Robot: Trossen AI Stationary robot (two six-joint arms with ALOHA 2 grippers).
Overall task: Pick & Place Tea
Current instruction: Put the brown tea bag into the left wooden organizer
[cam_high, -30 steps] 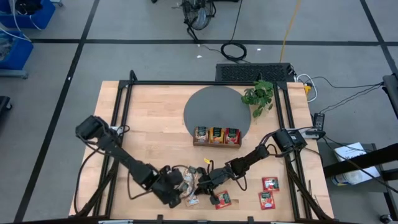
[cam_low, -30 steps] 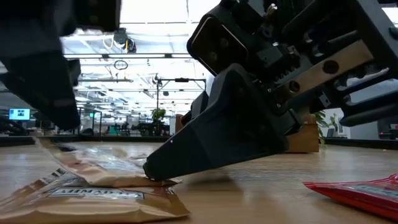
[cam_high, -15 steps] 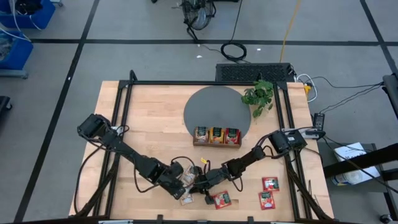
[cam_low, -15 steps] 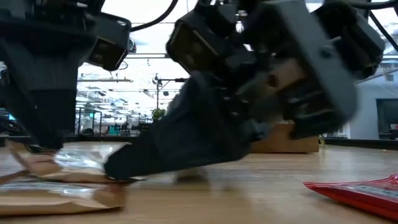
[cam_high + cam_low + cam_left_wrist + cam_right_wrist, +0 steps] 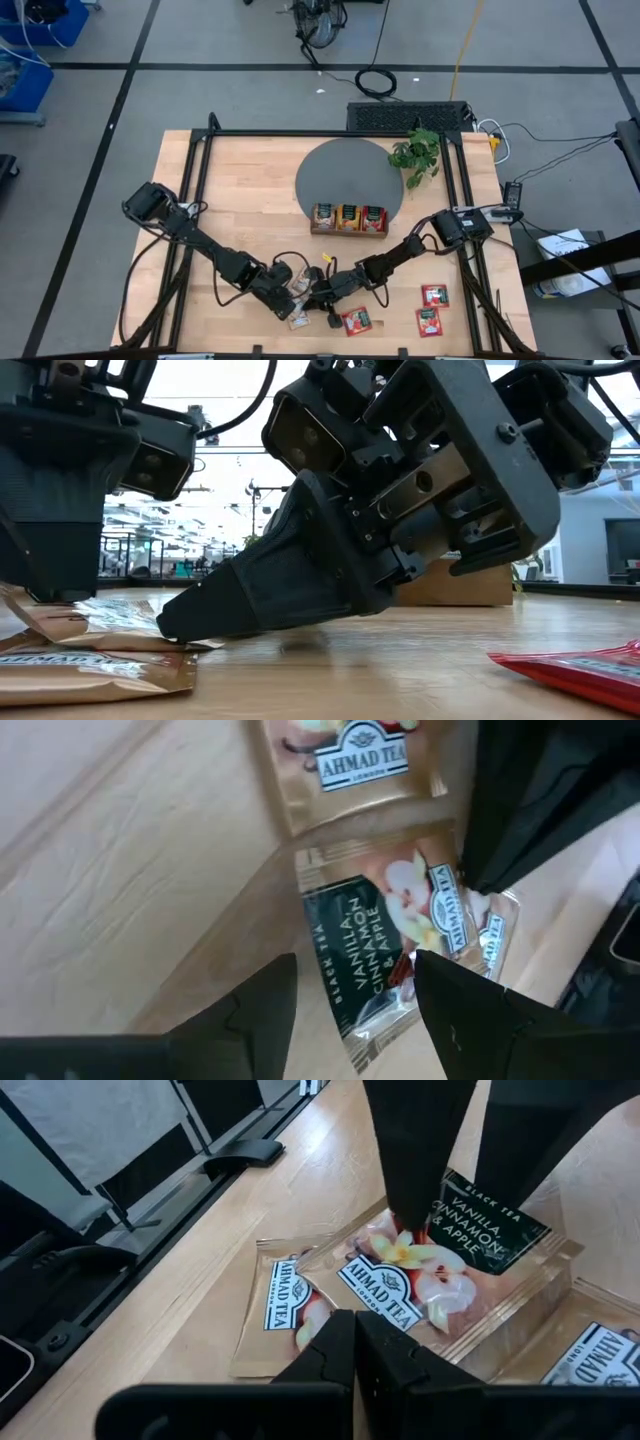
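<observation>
Three beige tea sachets lie overlapped on the wood near the table's front edge. The top one (image 5: 440, 1270) has a dark "Vanilla Cinnamon & Apple" label (image 5: 355, 955). My left gripper (image 5: 350, 995) is open, with its fingers on either side of that label end. My right gripper (image 5: 355, 1342) is shut, and its tips are on the same sachet's opposite edge. Three red sachets (image 5: 357, 320) (image 5: 428, 321) (image 5: 435, 294) lie flat to the right. The wooden tray (image 5: 348, 232) holds upright sachets. My left gripper's fingers (image 5: 408, 1180) come from above over the top sachet's dark label end; I cannot tell whether they touch it. My right gripper's shut fingertips (image 5: 172, 630) press down on the top sachet's edge (image 5: 345, 1295), slanting down from the table's right. The sachet lies flat on the others.
A round grey mat (image 5: 330, 170) lies behind the tray, with a small green plant (image 5: 415, 152) at its right. A black frame (image 5: 195, 180) runs along the table's sides. Bare wood stretches left of the tray.
My left gripper has moved toward the right gripper and down, rolling about its own axis, and now stands over the beige sachets. My right gripper has sunk lower, and its shut tip now lies on the sachets. The sachets have shifted slightly.
</observation>
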